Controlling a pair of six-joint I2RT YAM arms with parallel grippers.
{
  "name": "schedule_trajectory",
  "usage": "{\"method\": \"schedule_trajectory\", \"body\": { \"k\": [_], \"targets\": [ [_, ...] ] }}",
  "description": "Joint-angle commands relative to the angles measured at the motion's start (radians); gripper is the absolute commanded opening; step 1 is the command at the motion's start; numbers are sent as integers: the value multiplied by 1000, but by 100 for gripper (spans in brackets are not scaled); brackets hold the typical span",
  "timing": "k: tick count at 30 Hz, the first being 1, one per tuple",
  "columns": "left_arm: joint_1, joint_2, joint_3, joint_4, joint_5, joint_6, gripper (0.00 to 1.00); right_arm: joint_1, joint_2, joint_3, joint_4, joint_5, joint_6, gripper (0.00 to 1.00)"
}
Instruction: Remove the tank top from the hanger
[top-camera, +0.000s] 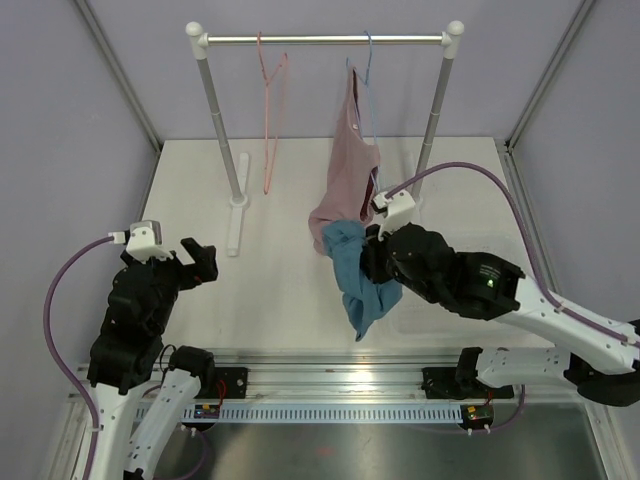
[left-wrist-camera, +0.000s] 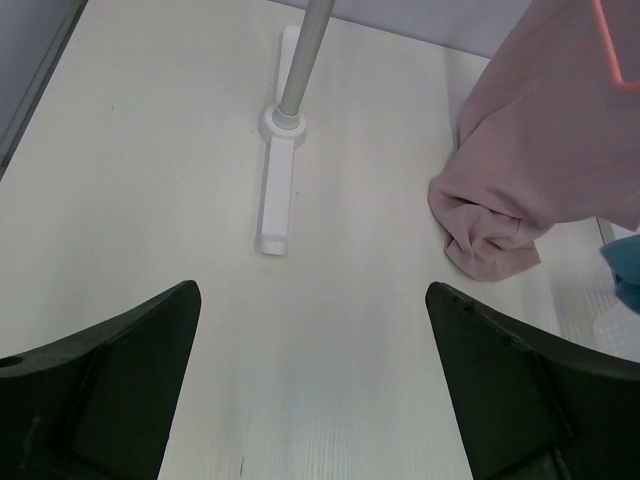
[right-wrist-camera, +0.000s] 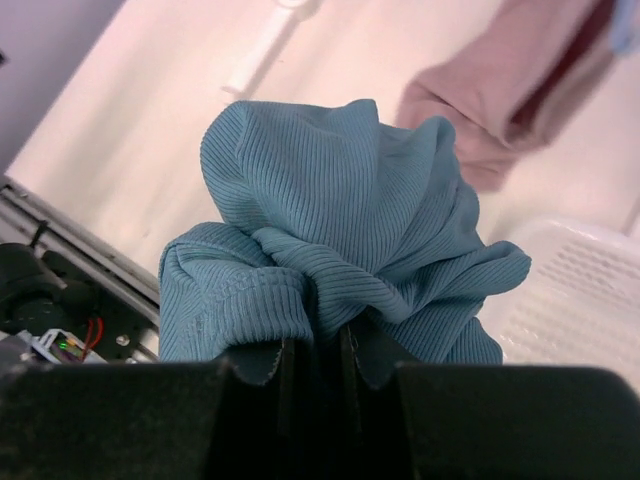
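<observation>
1. Top view: the right gripper (top-camera: 368, 262) is clamped on a bunch of the tank top (top-camera: 358, 290). This is in front of the rack (top-camera: 325, 40), and the loose end trails toward the near table (top-camera: 280, 300) edge.
2. Only this view shows the whole hanger (top-camera: 270, 120). It is on the rod, left of centre, with the tank top off it and well apart.
3. The pink top (top-camera: 345, 170) hangs on the blue hanger (top-camera: 367, 70), to the right of the hanger. Its lower end is just behind the tank top.
4. Right wrist adds grip detail: ribbed teal knit is pinched in a narrow slot between the fingers (right-wrist-camera: 250, 400). Folds bulge above them.
5. Left wrist: the left gripper (left-wrist-camera: 310, 300) has its jaws wide apart with only bare table between them. This view also shows the rack post's foot (left-wrist-camera: 275, 190), the pink top's bunched hem on the table, and a teal sliver at the right edge.
6. Tray (right-wrist-camera: 580, 300): this white ribbed container shows at the right in both wrist views. Only a corner is visible, and that part shows its rim and ribbed floor. I cannot tell whether the tank top touches it. It is hard to make out from the top.
</observation>
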Motion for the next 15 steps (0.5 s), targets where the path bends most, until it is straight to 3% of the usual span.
{"method": "schedule_trajectory", "body": {
  "k": [1,5,10,13,15],
  "targets": [
    [4,-12,2,43,-34,-9,99,6,-87,20,-184,163,106,0],
    [4,-14,2,41,-40,-10,99,6,-178,-47,-253,287,198,0],
    [4,-8,2,41,-40,-12,99,4,-158,-50,-416,513,373,0],
    [6,3,3,40,-42,-12,99,-39,-102,-27,-514,600,436,0],
    [6,5,3,38,-42,-10,99,-140,-88,-38,-499,593,422,0]
  ]
}}
